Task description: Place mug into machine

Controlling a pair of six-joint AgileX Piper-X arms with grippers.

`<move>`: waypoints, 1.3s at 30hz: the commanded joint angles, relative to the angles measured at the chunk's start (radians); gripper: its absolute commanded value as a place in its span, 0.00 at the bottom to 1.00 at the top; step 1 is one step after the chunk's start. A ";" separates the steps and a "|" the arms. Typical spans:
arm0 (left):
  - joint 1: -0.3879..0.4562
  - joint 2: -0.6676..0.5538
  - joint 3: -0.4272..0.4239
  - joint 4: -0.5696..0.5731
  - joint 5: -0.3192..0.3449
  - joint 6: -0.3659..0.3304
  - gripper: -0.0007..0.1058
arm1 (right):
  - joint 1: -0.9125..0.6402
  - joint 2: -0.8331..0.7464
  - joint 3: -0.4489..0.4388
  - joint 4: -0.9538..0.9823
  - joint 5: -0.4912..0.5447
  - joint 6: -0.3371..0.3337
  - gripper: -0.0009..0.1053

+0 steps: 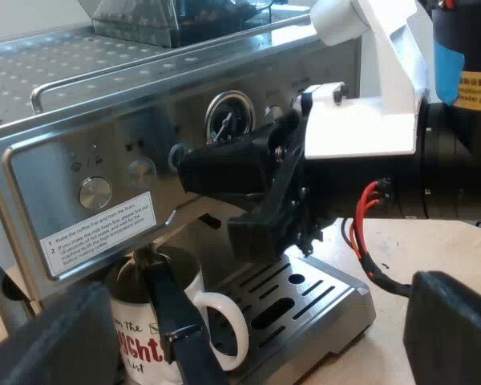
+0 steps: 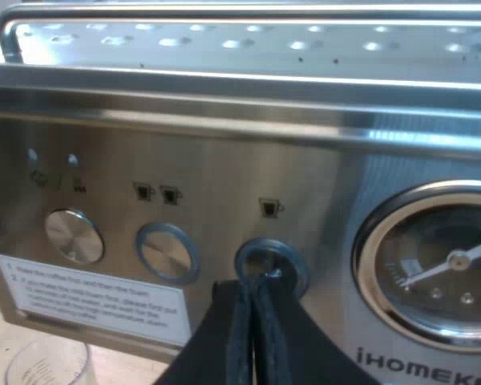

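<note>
A white mug (image 1: 136, 345) with red lettering stands on the drip tray (image 1: 321, 301) of the espresso machine (image 1: 120, 112), under the brew head. The holder's dark handle (image 1: 170, 309) juts out in front of the mug. My left gripper (image 1: 256, 337) is open, its fingers (image 1: 453, 329) spread wide and facing the mug and tray, holding nothing. My right gripper (image 1: 194, 170) reaches to the machine's control panel. Seen from its own wrist, my right gripper (image 2: 255, 289) is shut with nothing in it, and its tips rest at a round button (image 2: 268, 261).
A pressure gauge (image 2: 441, 269) sits beside the pressed button, with two more round knobs (image 2: 168, 250) and a white instruction label (image 2: 96, 301) along the panel. The bean hopper (image 1: 144, 20) stands on the machine's top. A measuring glass (image 2: 48, 365) stands below the panel.
</note>
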 commanded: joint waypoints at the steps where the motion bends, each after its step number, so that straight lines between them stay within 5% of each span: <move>1: -0.004 -0.002 -0.001 -0.018 -0.009 -0.002 0.75 | -0.016 0.000 -0.011 -0.016 -0.001 -0.013 0.01; 37: -0.004 -0.002 -0.001 -0.018 -0.009 -0.002 0.75 | -0.026 0.020 -0.011 -0.016 -0.001 -0.013 0.01; 39: -0.004 -0.002 -0.001 -0.018 -0.004 -0.002 0.75 | -0.024 0.018 -0.011 -0.016 -0.001 -0.011 0.11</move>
